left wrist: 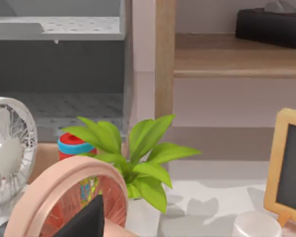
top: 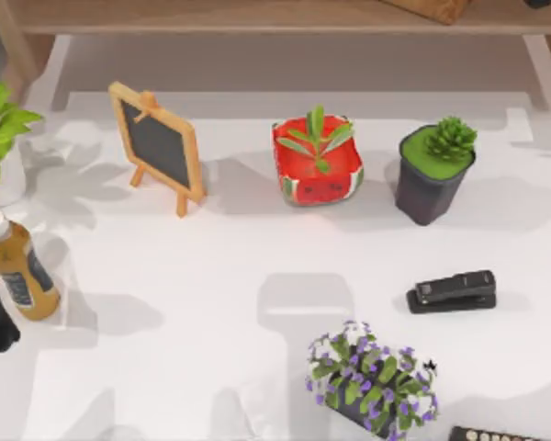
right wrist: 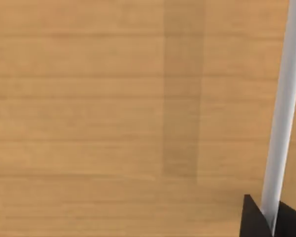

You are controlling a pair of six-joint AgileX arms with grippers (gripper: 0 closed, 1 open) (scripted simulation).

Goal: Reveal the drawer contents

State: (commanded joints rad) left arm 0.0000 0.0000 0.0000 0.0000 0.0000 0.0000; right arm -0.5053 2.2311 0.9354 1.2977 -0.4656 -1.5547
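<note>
**Right tool at drawer front; tabletop centre open**

Right wrist view: right tool [right wrist: 272, 219] clenched on the pale handle [right wrist: 286, 98] of the wooden drawer front [right wrist: 113, 98]. The white tabletop [top: 211, 276] is bare mid-field between chalkboard [top: 158, 145] and stapler [top: 452, 291]. We see the left tool [left wrist: 86, 219] near a fan [left wrist: 10, 153] and leafy plant [left wrist: 133, 158]; its state we cannot tell.
</note>
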